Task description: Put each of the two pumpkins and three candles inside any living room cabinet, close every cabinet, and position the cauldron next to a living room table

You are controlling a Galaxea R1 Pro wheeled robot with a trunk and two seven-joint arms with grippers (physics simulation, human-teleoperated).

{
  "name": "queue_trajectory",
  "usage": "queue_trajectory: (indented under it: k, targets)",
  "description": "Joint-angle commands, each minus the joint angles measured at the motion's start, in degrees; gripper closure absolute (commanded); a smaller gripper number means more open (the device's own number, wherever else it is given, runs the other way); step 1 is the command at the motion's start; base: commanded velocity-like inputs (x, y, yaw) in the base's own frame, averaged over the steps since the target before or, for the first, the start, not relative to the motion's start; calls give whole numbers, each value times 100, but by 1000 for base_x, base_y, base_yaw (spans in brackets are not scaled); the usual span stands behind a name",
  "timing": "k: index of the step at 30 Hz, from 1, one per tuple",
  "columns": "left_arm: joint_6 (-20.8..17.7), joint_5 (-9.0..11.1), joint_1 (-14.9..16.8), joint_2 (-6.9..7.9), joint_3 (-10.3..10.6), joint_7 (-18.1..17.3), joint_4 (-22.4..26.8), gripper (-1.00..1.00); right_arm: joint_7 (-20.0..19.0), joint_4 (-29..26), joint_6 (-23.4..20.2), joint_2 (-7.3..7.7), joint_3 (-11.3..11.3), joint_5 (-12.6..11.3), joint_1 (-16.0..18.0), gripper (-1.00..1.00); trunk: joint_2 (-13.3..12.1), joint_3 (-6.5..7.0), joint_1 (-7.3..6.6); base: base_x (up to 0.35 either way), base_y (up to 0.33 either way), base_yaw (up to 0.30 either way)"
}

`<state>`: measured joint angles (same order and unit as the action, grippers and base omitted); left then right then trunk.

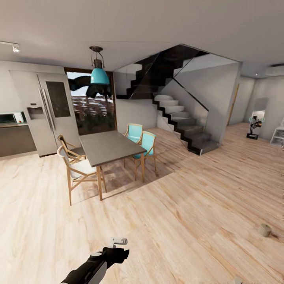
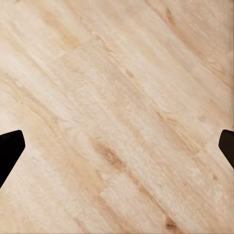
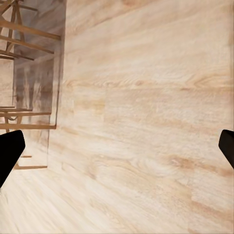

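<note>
The robot faces a dining table [image 1: 108, 146] with chairs on a wooden floor [image 1: 177, 205]; one candle [image 1: 264, 230] stands on the floor at the far right, upright on its base; both pincers gape wide and hold nothing, the left pincer [image 2: 117, 148] and right pincer [image 3: 117, 148] over bare boards; an upright candle may tip over if nudged during approach

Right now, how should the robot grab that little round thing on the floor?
Probably from above, pincer tips closing on opposite sides of its round wall. The candle looks like a short squat cylinder on the floor, so a sideways approach would scrape the boards. It is small and far off, so drive closer first.
</note>
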<state>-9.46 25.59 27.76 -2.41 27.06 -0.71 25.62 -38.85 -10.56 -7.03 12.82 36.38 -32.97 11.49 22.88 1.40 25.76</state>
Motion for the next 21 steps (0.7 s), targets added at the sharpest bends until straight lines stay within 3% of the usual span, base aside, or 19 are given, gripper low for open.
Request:
queue_trajectory:
  k: [1, 21]
  targets:
    - [-20, 34, 2, 3, 18, 0, 5, -100, -17, 2, -58, 1, 9, -58, 1, -100, 4, 5, 2, 0, 0, -215]
    - [-20, 34, 2, 3, 18, 0, 5, -100, -17, 2, -61, 1, 9, -52, 1, -100, 4, 137, 2, 0, 0, -215]
